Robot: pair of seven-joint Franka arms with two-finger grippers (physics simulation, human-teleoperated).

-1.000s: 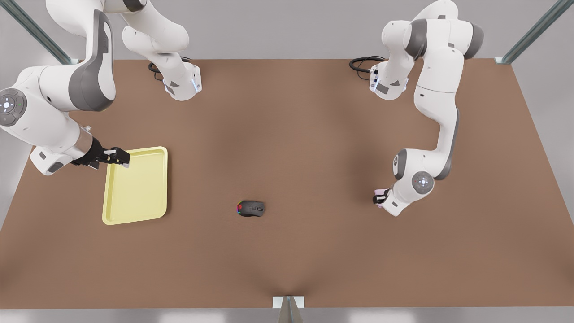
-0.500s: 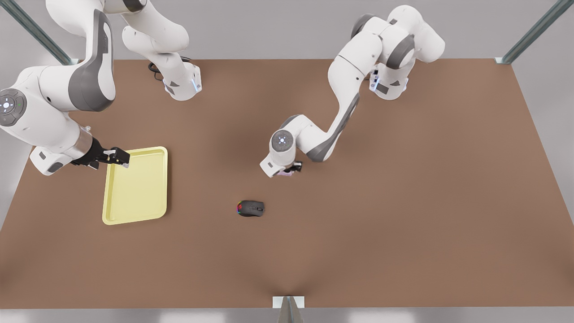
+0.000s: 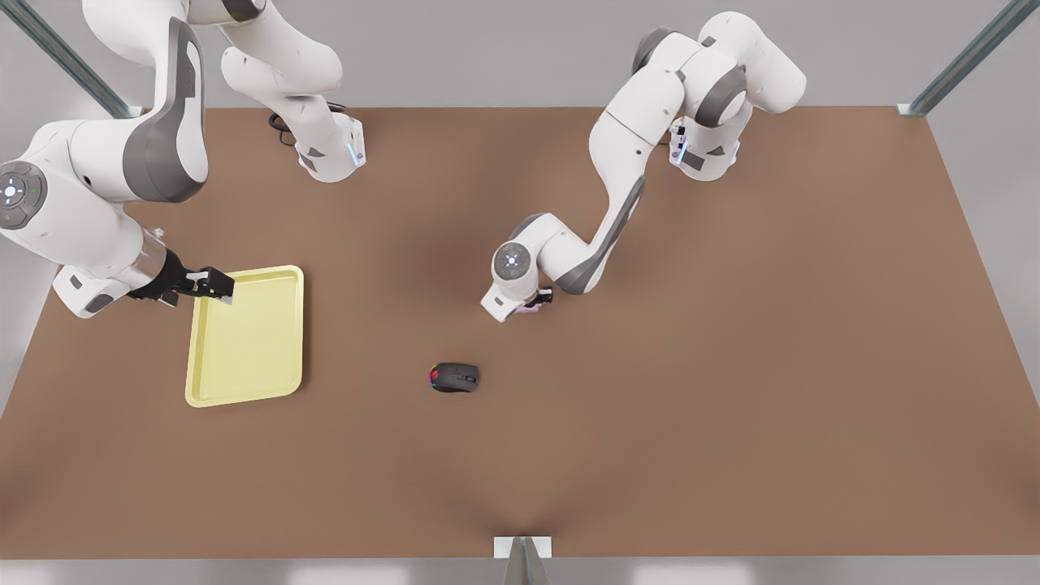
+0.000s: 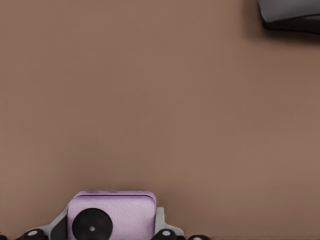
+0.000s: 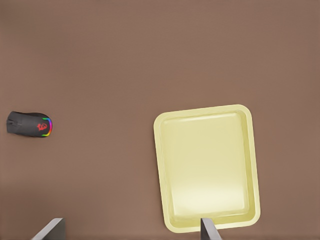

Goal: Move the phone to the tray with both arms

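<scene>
Phone (image 4: 112,216) in left gripper (image 3: 538,302)

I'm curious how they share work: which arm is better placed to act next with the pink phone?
The left arm. Its left gripper already holds the phone mid-table near the mouse. The right gripper waits open above the tray edge, ready to receive.

A plain brown counter (image 3: 731,422) fills the scene under soft, even light. Behind it stands a pale grey wall (image 3: 487,49), with slanted metal struts (image 3: 967,57) at both far corners.
</scene>
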